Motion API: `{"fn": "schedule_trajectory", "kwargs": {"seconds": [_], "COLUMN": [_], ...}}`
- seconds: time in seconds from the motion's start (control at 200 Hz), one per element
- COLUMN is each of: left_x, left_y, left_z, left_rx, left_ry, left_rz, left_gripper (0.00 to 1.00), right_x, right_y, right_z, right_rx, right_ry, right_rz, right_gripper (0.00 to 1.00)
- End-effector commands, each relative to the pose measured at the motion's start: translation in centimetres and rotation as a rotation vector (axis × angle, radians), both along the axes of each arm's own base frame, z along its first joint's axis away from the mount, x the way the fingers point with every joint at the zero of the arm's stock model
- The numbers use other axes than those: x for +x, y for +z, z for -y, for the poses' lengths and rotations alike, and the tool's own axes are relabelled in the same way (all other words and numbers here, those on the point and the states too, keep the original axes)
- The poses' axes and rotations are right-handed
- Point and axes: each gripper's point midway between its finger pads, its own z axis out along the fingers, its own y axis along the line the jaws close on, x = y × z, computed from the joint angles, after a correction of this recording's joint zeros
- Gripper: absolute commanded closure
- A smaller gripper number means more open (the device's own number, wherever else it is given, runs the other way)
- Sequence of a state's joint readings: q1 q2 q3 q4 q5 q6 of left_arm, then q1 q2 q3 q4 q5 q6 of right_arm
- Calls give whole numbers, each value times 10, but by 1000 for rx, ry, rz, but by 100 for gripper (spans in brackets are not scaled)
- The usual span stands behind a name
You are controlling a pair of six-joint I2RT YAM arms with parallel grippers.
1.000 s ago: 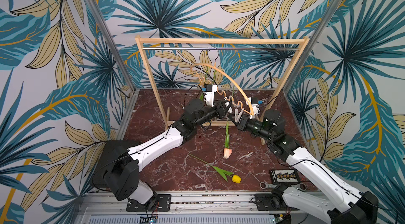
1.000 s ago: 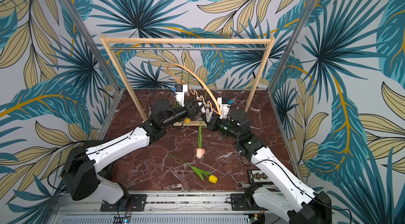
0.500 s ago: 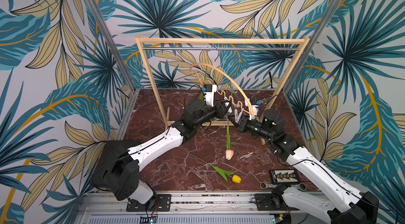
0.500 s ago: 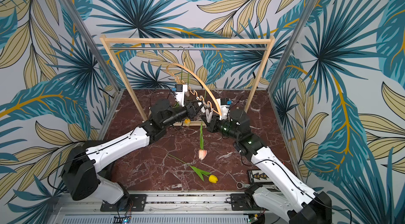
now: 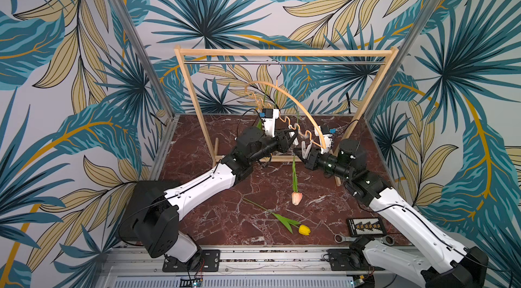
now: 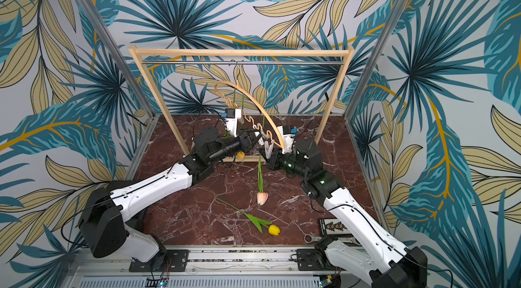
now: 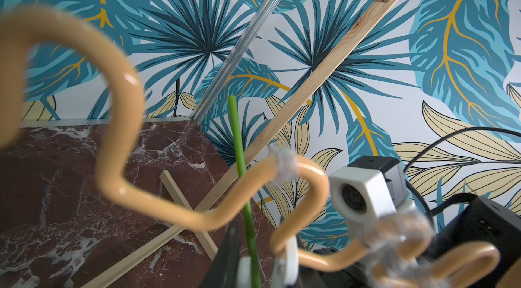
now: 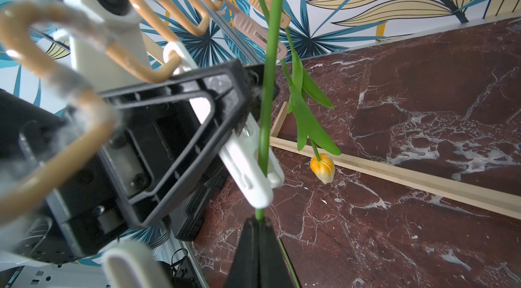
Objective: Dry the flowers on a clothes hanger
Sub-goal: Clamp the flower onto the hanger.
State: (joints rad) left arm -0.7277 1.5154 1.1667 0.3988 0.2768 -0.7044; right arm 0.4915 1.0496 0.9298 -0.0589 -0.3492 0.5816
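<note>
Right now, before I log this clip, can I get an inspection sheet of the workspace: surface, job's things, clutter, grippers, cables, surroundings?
Surface: red-brown marble table.
Job's things: clothes hanger hooked on the rack rail. The orange-yellow tulip hangs head down. The pink tulip hangs head down, its stem in the white peg. The yellow tulip lies on the table.
Clutter: black tray and wrench by the right arm's base.
Grippers: left gripper pinches the white peg. The right gripper is shut on the pink tulip's stem close under it.
Cables: black cable loose behind the right wrist camera.
Surroundings: leaf-print walls.
</note>
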Motion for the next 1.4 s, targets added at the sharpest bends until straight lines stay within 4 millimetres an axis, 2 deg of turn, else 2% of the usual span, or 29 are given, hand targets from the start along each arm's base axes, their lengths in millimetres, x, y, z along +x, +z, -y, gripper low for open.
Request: {"fn": "schedule_trajectory", "kwargs": {"seconds": [0.0, 0.476, 0.646, 0.766, 0.942, 1.392], "left_x": [-2, -1, 0, 0, 0, 1], "left_y": [-17, -20, -20, -19, -17, -14], "left_z": [2, 1, 0, 0, -1, -3], "left_rx": [30, 35, 34, 32, 23, 21], "left_ry": [-15, -10, -2, 1, 2, 11], "left_rz": [-43, -51, -56, -51, -42, -35], "left_gripper": [91, 93, 85, 84, 74, 63], "right_x": [0, 1, 1, 2, 3, 5], "right_y": [19, 22, 22, 21, 20, 19], "right_z": [-3, -3, -3, -3, -3, -4], "right_rx": [9, 7, 9, 8, 8, 10], "right_ry": [20, 19, 16, 14, 13, 10], "right_rz": [53, 60, 57, 54, 51, 46], "right_gripper": [100, 100, 100, 100, 100, 100]}}
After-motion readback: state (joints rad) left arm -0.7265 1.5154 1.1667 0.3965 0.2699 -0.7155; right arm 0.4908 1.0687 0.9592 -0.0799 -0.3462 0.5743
